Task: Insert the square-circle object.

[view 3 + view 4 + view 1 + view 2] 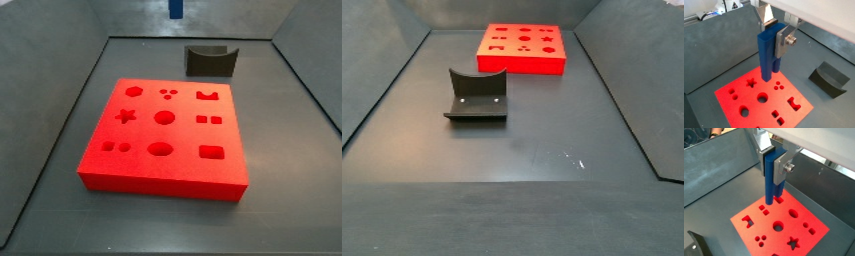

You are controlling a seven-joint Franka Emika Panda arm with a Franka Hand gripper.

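My gripper is shut on a long blue piece with two prongs pointing down, also seen in a wrist view. It hangs upright, well above the red block, whose top has several shaped holes. The prongs hover over the block's middle. In a side view only the piece's lower tip shows at the top edge, above the red block. The block also shows far back in a side view, where the gripper is out of view.
The dark fixture stands on the grey floor beside the red block, and shows in the other views too. Grey walls enclose the floor on all sides.
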